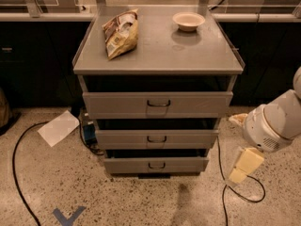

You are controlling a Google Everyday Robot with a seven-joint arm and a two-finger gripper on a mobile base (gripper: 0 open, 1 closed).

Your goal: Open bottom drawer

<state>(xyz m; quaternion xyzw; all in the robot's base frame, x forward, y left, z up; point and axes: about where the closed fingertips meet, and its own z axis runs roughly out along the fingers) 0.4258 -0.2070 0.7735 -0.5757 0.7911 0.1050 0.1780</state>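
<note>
The bottom drawer (155, 165) is the lowest and narrowest grey front of the cabinet, with a small dark wire handle (156, 165) at its centre. It sits flush under the middle drawer (156, 138) and top drawer (157, 104). My gripper (243, 165) hangs from the white arm (270, 124) at the right, cream-coloured fingers pointing down toward the floor. It is to the right of the bottom drawer, apart from it and at about its height. It holds nothing that I can see.
A snack bag (121, 33) and a white bowl (188, 20) lie on the cabinet top (157, 55). A sheet of paper (59, 127) and black cables (16, 164) lie on the floor at the left, another cable (244, 192) lies under my gripper. Blue tape (68, 215) marks the floor.
</note>
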